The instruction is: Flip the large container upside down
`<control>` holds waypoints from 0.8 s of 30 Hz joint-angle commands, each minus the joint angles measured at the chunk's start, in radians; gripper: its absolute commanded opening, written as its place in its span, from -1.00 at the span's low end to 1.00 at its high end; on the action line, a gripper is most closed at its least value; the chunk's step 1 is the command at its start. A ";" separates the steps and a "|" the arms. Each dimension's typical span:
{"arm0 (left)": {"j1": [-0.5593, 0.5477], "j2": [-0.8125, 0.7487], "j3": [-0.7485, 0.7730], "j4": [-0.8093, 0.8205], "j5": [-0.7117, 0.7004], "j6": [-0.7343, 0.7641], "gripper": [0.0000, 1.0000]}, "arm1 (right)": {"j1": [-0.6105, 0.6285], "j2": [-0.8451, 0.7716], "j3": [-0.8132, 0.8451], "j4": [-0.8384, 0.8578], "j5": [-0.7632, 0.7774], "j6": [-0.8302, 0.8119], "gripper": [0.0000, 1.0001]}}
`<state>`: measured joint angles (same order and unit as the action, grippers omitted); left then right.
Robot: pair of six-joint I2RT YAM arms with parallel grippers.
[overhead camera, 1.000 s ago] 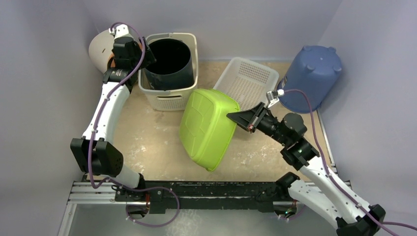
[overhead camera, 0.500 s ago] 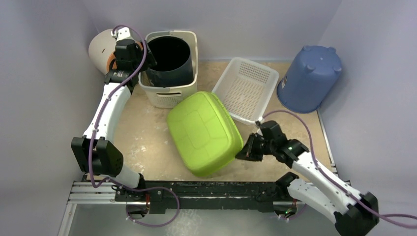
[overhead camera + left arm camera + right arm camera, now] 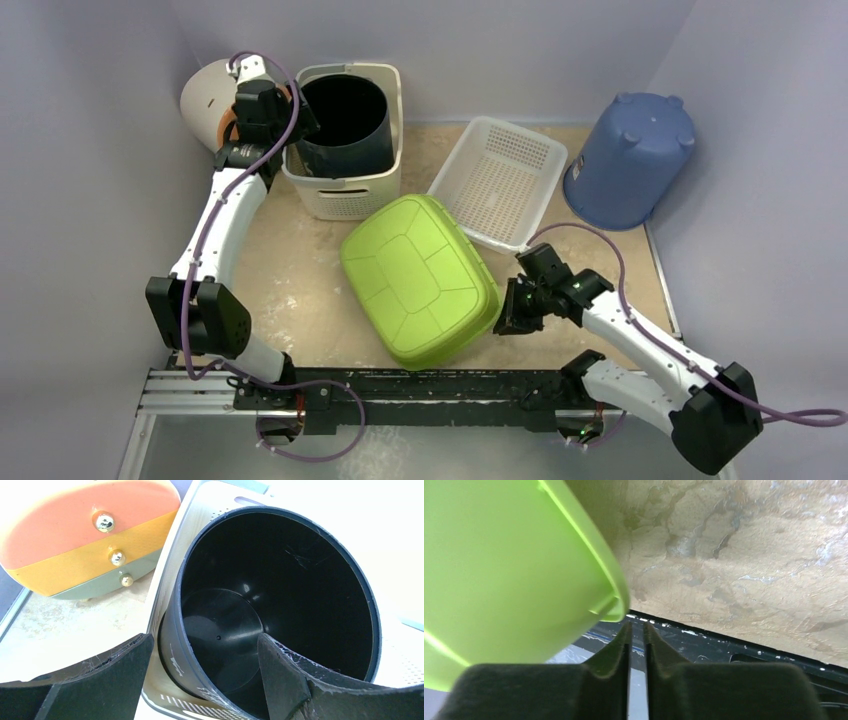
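The lime-green tub [image 3: 418, 278] lies bottom-up on the table in the middle, its ribbed base facing up. Its rim also shows in the right wrist view [image 3: 509, 565]. My right gripper [image 3: 503, 318] sits low just beside the tub's right edge. In its own view [image 3: 637, 626] the fingers are shut to a thin slit with nothing between them, just under the rim. My left gripper [image 3: 290, 125] is open at the back left. In its own view [image 3: 205, 642] its fingers straddle the rim of the black bucket [image 3: 280, 580], without closing on it.
The black bucket [image 3: 345, 125] stands inside a cream slotted basket [image 3: 345, 200]. A round drawer box [image 3: 205, 100] lies behind it to the left. A white mesh tray [image 3: 500, 175] and an upturned blue bucket [image 3: 632, 155] are at the back right. The black rail [image 3: 420, 385] runs along the near edge.
The green tub went from standing on its edge against the right gripper to lying flat, bottom-up. The right gripper swung down toward the near edge. The left arm barely moved.
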<state>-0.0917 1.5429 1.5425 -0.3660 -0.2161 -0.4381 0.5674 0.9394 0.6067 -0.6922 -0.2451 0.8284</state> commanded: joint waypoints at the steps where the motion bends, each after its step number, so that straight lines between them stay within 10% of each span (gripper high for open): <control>1: 0.006 0.002 0.006 0.052 -0.001 -0.014 0.53 | 0.000 0.043 0.106 -0.016 0.040 -0.122 -0.52; 6: 0.006 0.004 0.009 0.051 -0.014 -0.014 0.53 | 0.000 0.067 0.315 -0.115 0.167 -0.153 -0.13; 24: 0.006 0.054 0.048 0.050 -0.017 0.006 0.53 | 0.000 0.595 0.866 -0.030 0.527 -0.379 -0.07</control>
<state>-0.0917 1.5948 1.5425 -0.3569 -0.2176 -0.4442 0.5678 1.4368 1.3785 -0.7712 0.1684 0.5514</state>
